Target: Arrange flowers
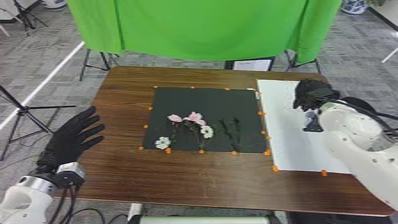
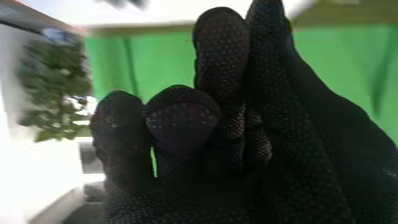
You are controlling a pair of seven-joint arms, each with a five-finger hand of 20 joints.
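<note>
Guessing the green stems (image 1: pixel 236 134) are next: they're on the black mat (image 1: pixel 209 97), to the left of the right hand (image 1: pixel 314 94) and closer to the robot, running roughly near-to-far. Right hand's farther than the left hand (image 1: pixel 67 140), whose fingers are spread. Right fingers (image 2: pixel 222 50) sit close together, some bent, nothing visibly clamped. Can't make out the small dark thing (image 1: pixel 313 123) below the right hand, and its palm side's hidden.

No readable text, labels or numbers anywhere.

A green curtain (image 1: pixel 204 30) hangs over grey flooring (image 1: pixel 44 55).
</note>
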